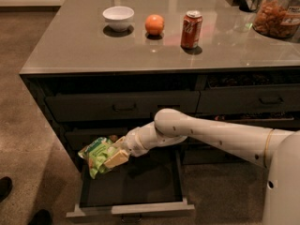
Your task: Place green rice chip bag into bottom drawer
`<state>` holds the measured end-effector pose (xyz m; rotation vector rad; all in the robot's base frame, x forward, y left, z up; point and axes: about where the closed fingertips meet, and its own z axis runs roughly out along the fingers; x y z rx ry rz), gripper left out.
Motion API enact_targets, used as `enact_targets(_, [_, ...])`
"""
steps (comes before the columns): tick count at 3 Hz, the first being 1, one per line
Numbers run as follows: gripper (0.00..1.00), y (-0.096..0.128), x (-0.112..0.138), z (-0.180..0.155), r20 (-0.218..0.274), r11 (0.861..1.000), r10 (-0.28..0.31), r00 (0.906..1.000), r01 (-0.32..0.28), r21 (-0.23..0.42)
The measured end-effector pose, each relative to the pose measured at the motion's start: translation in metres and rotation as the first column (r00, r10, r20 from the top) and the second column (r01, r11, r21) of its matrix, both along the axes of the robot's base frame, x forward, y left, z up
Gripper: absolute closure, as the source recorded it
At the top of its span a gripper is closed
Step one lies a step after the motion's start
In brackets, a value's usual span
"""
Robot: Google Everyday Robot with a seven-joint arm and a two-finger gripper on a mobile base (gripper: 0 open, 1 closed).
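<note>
The green rice chip bag (97, 155) is a crinkly bright green bag held in the air over the left end of the bottom drawer (131, 209). The drawer is pulled out and its dark grey inside shows. My gripper (115, 156) is shut on the bag, at the end of the white arm that reaches in from the right. The bag hangs just above the drawer's left wall, in front of the cabinet's wide drawers.
On the counter stand a white bowl (118, 17), an orange (154, 24) and a red soda can (191, 29). A jar of snacks (277, 17) is at the back right. Dark shoes (5, 187) show on the floor at the left.
</note>
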<state>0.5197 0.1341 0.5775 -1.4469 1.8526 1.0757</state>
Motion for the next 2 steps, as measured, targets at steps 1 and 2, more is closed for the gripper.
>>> enact_targets(1, [1.00, 0.0025, -0.0047, 0.0081, 0.014, 1.000, 0.013, 0.9998, -0.013, -0.002])
enact_targets(2, [1.00, 0.0038, -0.0041, 0.0050, 0.012, 1.000, 0.015, 0.9998, -0.014, -0.004])
